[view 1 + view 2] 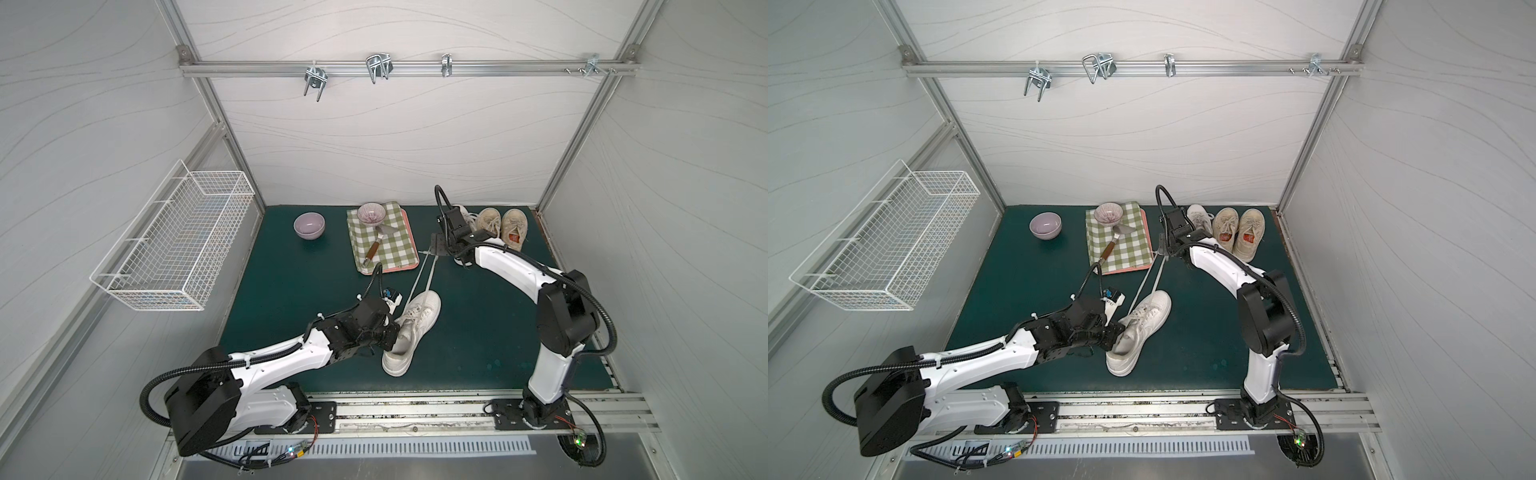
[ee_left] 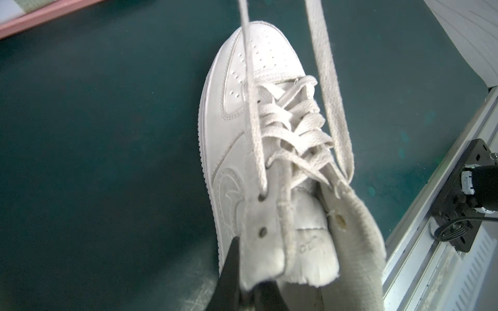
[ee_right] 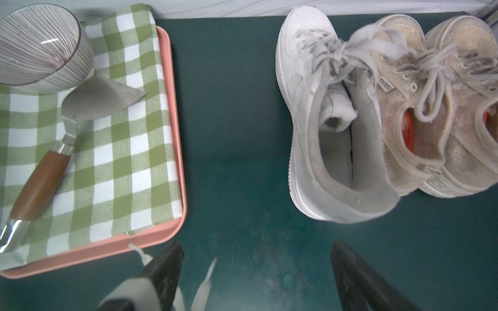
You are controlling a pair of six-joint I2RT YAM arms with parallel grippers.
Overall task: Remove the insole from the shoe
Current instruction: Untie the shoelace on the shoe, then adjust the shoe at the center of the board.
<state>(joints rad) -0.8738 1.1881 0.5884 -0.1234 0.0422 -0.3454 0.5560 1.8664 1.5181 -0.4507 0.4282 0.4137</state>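
- The white shoe (image 1: 415,328) stands on the green mat (image 1: 291,311) near the front edge, heel toward the arm bases, toe pointing to the back wall.
- The left gripper (image 1: 390,331) is clamped on the shoe's eyelet flap beside the collar. In the left wrist view one black finger (image 2: 231,269) presses against that flap.
- The insole cannot be seen; the gripper and the tongue cover part of the shoe's opening.
- Two loose laces (image 1: 422,274) run from the shoe across the mat toward the right gripper (image 3: 258,272).
- The right gripper's fingers (image 3: 355,274) stand wide apart and hold nothing. One lace end shows between them.
- Just beyond, a pink tray (image 1: 409,268) carries a green checked cloth (image 1: 395,245), a striped bowl (image 1: 371,212) and a wooden-handled server (image 1: 376,245).
- A lilac bowl (image 1: 309,225) sits apart from the tray, toward the robot's left.
- At the back on the robot's right, a second white shoe (image 3: 304,107) touches a beige pair (image 1: 500,226).
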